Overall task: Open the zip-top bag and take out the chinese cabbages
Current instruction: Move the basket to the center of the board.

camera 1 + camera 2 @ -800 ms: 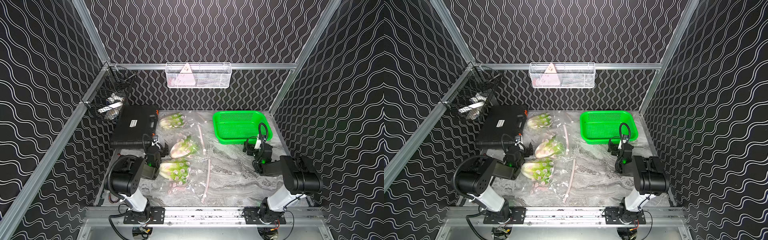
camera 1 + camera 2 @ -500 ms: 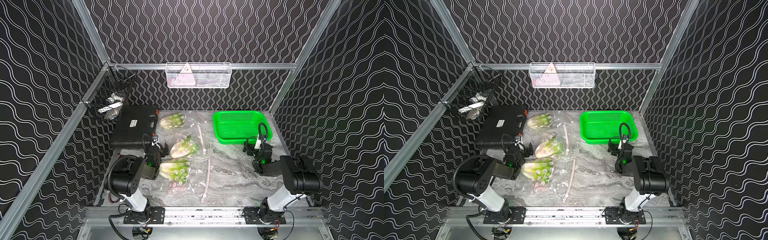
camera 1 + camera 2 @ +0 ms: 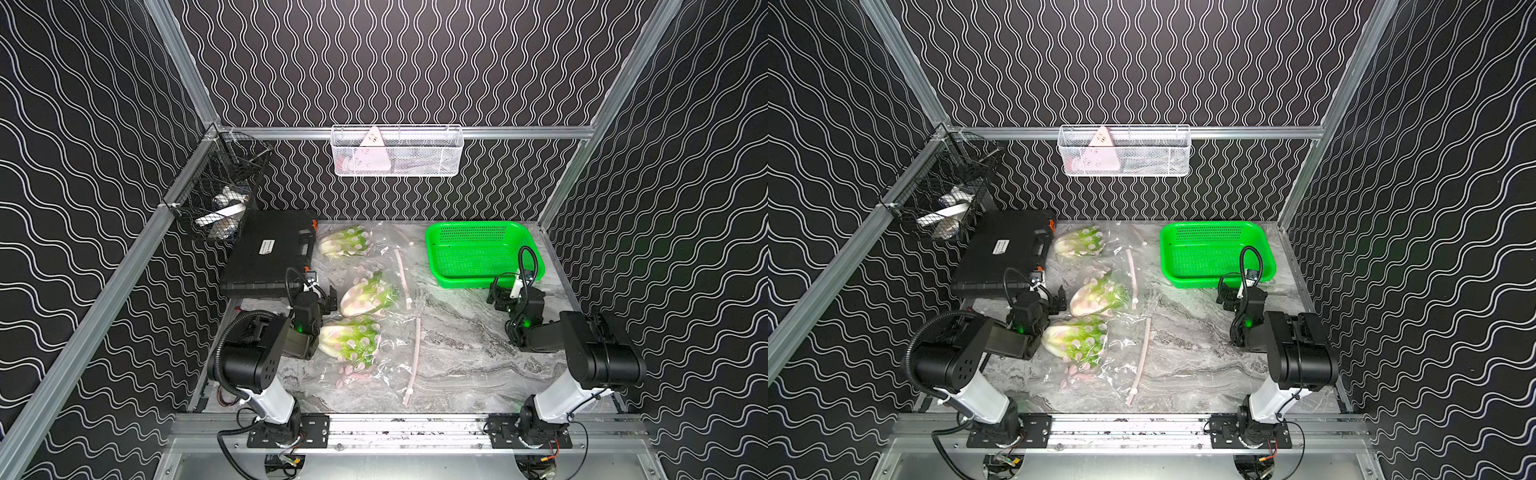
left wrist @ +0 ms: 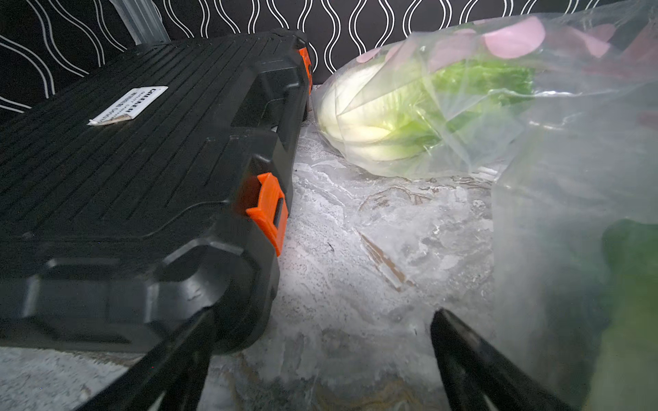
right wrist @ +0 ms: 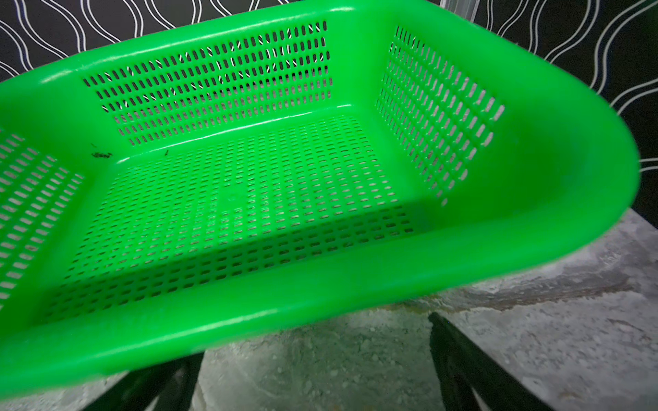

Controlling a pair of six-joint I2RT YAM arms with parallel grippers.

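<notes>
Now, beside the black case (image 3: pixel 270 253), your left gripper (image 3: pixel 329 300) sits low, fingers spread and empty, next to the middle bag. All three chinese cabbages (image 3: pixel 361 293) lie inside clear zip-top bags (image 3: pixel 388 359) that look zipped. Pin one bag's closed end there, then reach for its pink zip strip (image 3: pixel 417 349) with your right gripper (image 3: pixel 498 296), likewise spread and empty by the green basket (image 3: pixel 469 283), and pull steadily.
</notes>
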